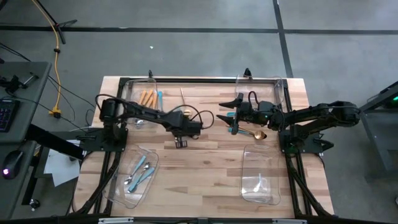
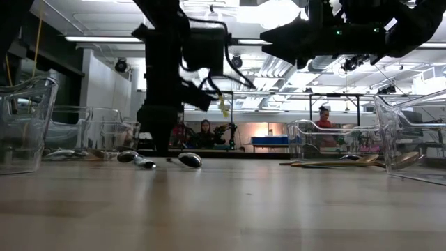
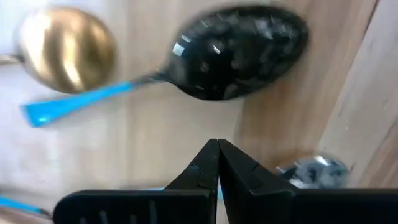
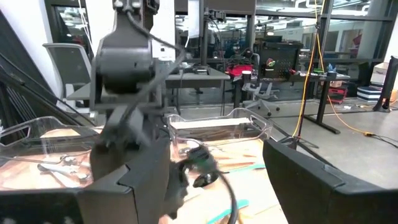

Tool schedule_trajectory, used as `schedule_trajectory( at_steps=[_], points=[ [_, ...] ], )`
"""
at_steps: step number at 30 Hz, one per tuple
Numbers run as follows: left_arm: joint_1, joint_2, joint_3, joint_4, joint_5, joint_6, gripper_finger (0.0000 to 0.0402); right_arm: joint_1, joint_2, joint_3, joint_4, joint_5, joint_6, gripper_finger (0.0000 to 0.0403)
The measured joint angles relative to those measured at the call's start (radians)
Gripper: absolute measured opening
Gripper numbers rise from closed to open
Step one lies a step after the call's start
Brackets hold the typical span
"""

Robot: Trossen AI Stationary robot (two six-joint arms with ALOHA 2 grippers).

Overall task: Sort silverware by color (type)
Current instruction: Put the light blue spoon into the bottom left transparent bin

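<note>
Now our left gripper (image 3: 217, 163) hovers with fingers pressed together over mid-desk, so we should spread them before descending on the teal-handled black spoon (image 3: 205, 59) just ahead, beside a gold spoon (image 3: 65, 48). Our right gripper (image 1: 235, 115), spread wide, waits nearer the desk's far right corner.

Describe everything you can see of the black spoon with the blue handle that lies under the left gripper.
The black spoon has a glossy, dark oval bowl with speckled reflections and a thin bright-blue handle, seemingly coated metal. It lies flat on the wooden table, untouched. A gold spoon lies close beside it. The left gripper hangs just above, fingers shut, holding nothing.
</note>
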Motion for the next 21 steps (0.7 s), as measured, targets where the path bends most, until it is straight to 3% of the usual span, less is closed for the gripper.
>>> schedule_trajectory(
  at_steps=[11, 17, 21],
  points=[
    [0.005, -0.136, -0.004, -0.031, -0.015, -0.009, 0.0006, 0.0, 0.0, 0.0, 0.0, 0.0, -0.008, 0.0243],
    [0.002, -0.195, -0.114, 0.046, 0.117, 0.092, 0.005, 0.0, 0.0, 0.0, -0.002, 0.0, -0.008, 0.0243],
    [-0.009, -0.221, -0.202, 0.035, 0.088, 0.233, 0.0089, 0.0, 0.0, 0.0, -0.002, 0.0, -0.008, 0.0243]
  ],
)
